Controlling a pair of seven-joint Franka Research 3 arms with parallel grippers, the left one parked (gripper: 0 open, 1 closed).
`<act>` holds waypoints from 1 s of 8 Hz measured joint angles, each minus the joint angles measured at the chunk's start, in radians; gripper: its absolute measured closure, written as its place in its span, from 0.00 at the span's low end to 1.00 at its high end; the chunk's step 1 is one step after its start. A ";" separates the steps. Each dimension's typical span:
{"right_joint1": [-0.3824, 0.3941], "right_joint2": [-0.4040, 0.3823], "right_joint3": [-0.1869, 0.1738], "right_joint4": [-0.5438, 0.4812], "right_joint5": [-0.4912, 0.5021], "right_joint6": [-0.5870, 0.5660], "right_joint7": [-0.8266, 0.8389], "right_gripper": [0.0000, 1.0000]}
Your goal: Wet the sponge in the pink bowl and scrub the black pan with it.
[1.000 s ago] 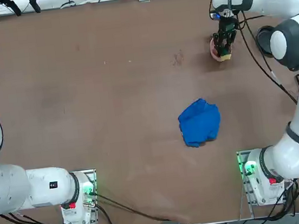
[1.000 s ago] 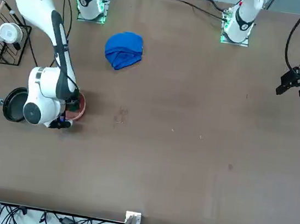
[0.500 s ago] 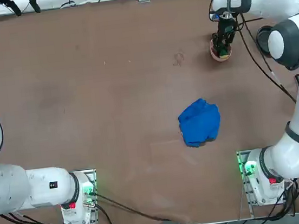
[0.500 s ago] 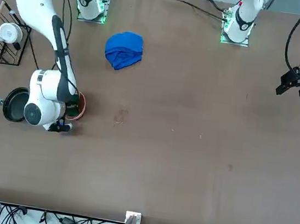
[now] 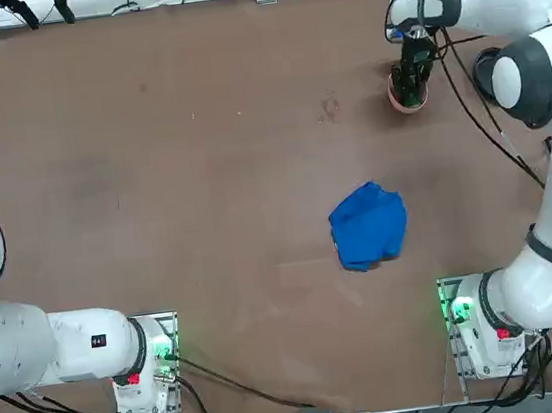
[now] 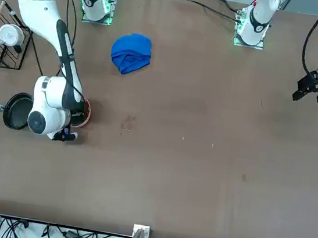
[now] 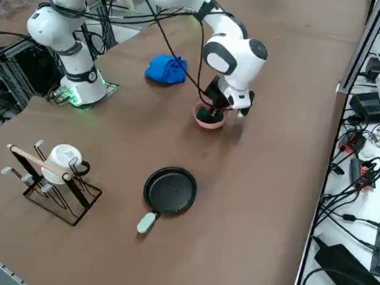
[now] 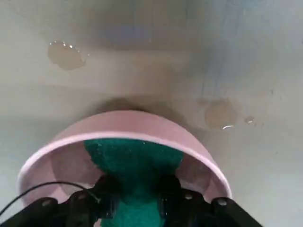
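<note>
My right gripper [image 8: 137, 189] is shut on the sponge [image 8: 134, 163], whose green face shows between the fingers, and it holds the sponge down inside the pink bowl [image 8: 142, 124]. From overhead the right gripper [image 5: 408, 81] stands over the pink bowl [image 5: 397, 103] at the table's far right. From the side the right gripper [image 7: 215, 109] dips into the pink bowl [image 7: 204, 121]. The black pan [image 7: 170, 190] with its light handle lies apart from the bowl, towards the table's right edge. In the front view the black pan [image 6: 14, 112] lies just left of the arm, and the pink bowl [image 6: 85, 112] peeks out beside it.
A crumpled blue cloth [image 5: 368, 225] lies mid-table, nearer the arm bases. A wire rack holding a white mug [image 7: 62, 158] stands near the pan at the table's right side. A few water drops [image 8: 65, 54] sit on the table beyond the bowl.
The right gripper has lowered a little with the sponge in the bowl. The yellow of the sponge no longer shows from above.
</note>
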State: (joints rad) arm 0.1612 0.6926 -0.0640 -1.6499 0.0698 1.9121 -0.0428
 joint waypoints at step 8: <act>0.001 -0.030 0.007 -0.057 0.000 0.090 0.001 0.57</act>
State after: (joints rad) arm 0.1625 0.6631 -0.0574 -1.7066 0.0699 2.0019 -0.0416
